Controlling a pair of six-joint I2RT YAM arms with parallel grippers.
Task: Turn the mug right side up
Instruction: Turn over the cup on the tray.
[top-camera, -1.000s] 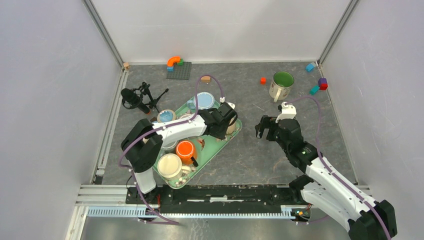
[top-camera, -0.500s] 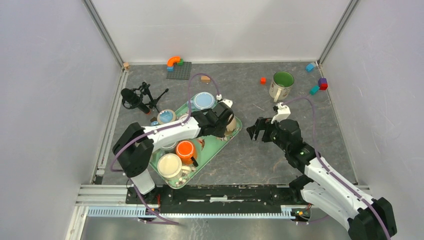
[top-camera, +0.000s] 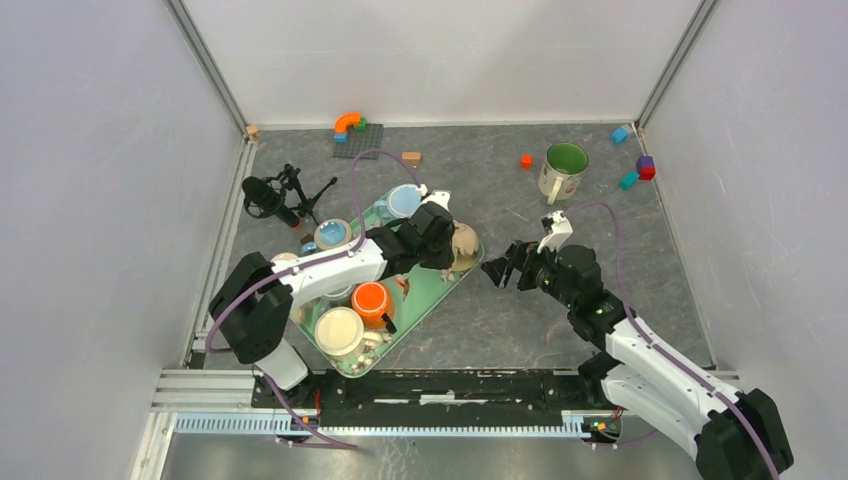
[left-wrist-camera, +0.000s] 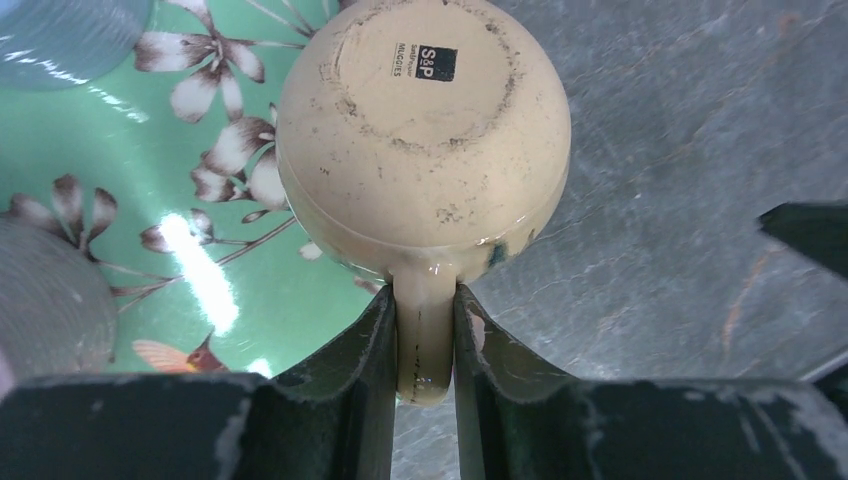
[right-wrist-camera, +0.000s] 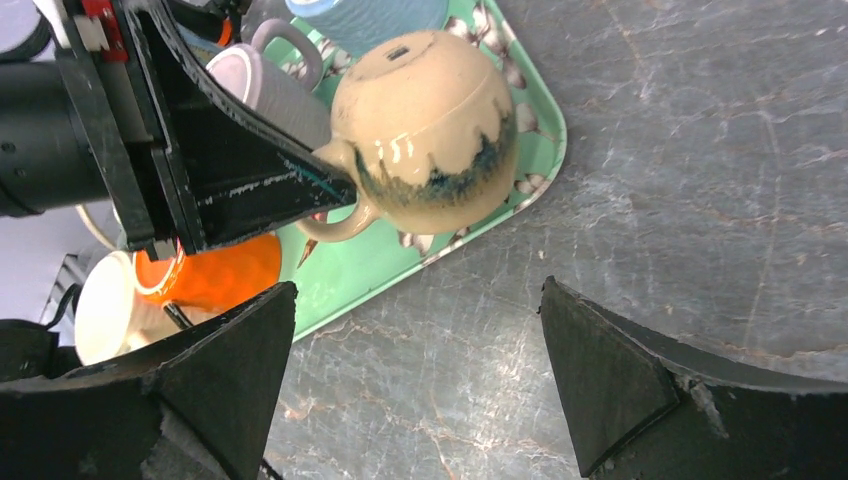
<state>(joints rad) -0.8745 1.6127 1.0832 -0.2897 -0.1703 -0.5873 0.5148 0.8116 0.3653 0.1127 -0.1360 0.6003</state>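
The cream mug (top-camera: 464, 243) hangs bottom-up and tilted over the right rim of the green flowered tray (top-camera: 432, 288). Its stamped base (left-wrist-camera: 425, 90) faces the left wrist camera. The right wrist view shows its dark-glazed rim band (right-wrist-camera: 450, 185) turned down and to the right. My left gripper (left-wrist-camera: 425, 300) is shut on the mug's handle (left-wrist-camera: 424, 340), one finger on each side. My right gripper (top-camera: 503, 268) stands open just right of the mug, low over the grey tabletop, with nothing between its fingers (right-wrist-camera: 230, 350).
The tray also holds an orange cup (top-camera: 371, 298), a cream cup (top-camera: 339, 331), a lilac mug (right-wrist-camera: 285, 85) and blue-lidded cups (top-camera: 405, 201). An upright green-lined mug (top-camera: 564, 169) stands at the back right among small blocks. A black microphone stand (top-camera: 275, 197) lies left of the tray.
The right gripper has moved left, closer to the mug. The left arm has shifted and turned the mug, which now shows beside its gripper at the tray's right rim.
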